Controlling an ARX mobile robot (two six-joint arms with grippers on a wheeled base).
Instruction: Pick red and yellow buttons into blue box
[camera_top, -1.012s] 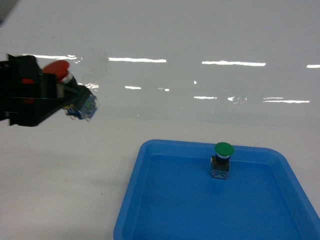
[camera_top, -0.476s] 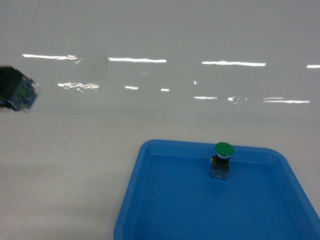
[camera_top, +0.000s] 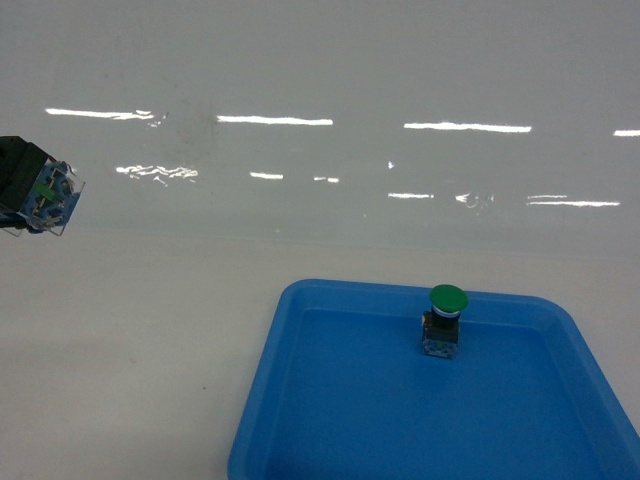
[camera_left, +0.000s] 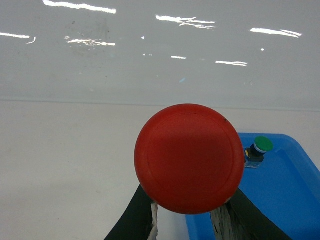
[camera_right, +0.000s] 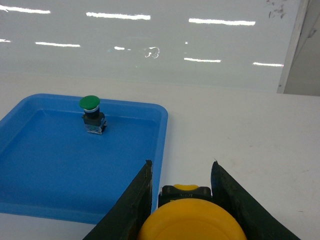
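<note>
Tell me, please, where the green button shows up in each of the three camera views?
Head: green button stands upright near the far edge of the blue tray, lower right of centre.
Left wrist: small, at right, beside the red button.
Right wrist: upper left, in the tray's far part.
Shared landmark: the blue tray.

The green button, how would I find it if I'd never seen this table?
Look for the shallow blue tray on the white table. Near its far edge one small button stands upright by itself. Its round cap is green, while the red button and yellow button are each held in a claw.
</note>
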